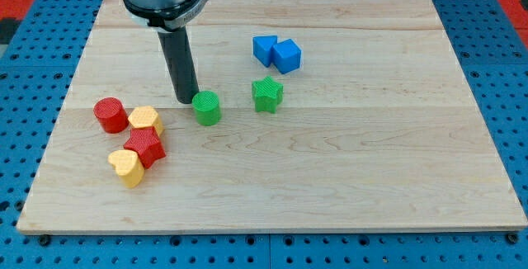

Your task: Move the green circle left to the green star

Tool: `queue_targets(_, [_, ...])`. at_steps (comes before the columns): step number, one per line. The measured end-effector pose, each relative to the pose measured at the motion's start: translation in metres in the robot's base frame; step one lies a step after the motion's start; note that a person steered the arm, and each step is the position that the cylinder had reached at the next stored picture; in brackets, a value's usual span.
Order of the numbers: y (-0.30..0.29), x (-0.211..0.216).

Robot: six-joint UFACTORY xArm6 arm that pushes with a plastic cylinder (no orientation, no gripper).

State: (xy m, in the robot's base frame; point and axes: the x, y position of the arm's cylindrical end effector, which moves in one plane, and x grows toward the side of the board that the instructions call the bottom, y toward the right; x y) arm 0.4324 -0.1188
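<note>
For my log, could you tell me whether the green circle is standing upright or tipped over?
Upright: the green circle shows its flat round top, with my tip just to its left.

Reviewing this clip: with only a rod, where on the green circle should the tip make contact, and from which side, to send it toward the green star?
Push, not grip: contact the green circle on its round wall at the view's left, centred. The green star lies to its right and slightly up, so a push from the left sends it there. My tip is already just left of it; off-centre contact would likely slip round the curve.
</note>
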Motion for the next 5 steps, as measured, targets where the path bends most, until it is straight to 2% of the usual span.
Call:
queue_targets(1, [-0.032,0.030])
queue_targets(2, [0.002,0.039])
queue_targets(3, [0.048,0.016])
queue_targets(4, [0.040,0.015])
queue_targets(5, [-0.052,0.016])
